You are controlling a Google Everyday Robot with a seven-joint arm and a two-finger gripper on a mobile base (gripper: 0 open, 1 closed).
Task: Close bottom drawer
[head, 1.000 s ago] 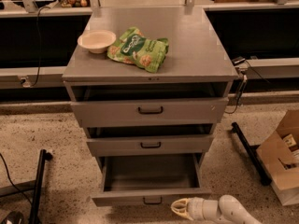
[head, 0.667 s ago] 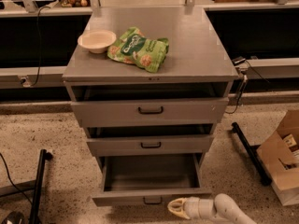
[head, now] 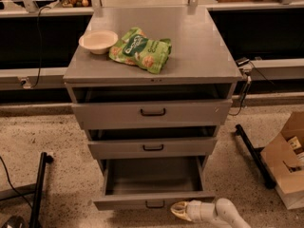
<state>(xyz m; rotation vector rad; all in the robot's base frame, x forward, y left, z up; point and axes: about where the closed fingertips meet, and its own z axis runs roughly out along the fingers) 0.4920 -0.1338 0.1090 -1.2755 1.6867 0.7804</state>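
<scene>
The grey metal cabinet (head: 152,56) has three drawers. The bottom drawer (head: 152,199) is pulled far out, its inside bare, with a low strip front and a small black handle (head: 155,204). The two drawers above are each pulled out a little. My gripper (head: 177,209), cream-tipped on a white arm, is at the bottom of the view, right in front of the bottom drawer's front panel, just right of the handle. Its tip points left toward the panel.
A cream bowl (head: 98,41) and a green snack bag (head: 141,49) lie on the cabinet top. A cardboard box (head: 285,167) stands on the floor at right, beside a black bar (head: 251,153). A black stand leg (head: 38,189) is at left.
My gripper has moved a little to the left along the bottom drawer's front, toward the handle. The drawer has not visibly moved.
</scene>
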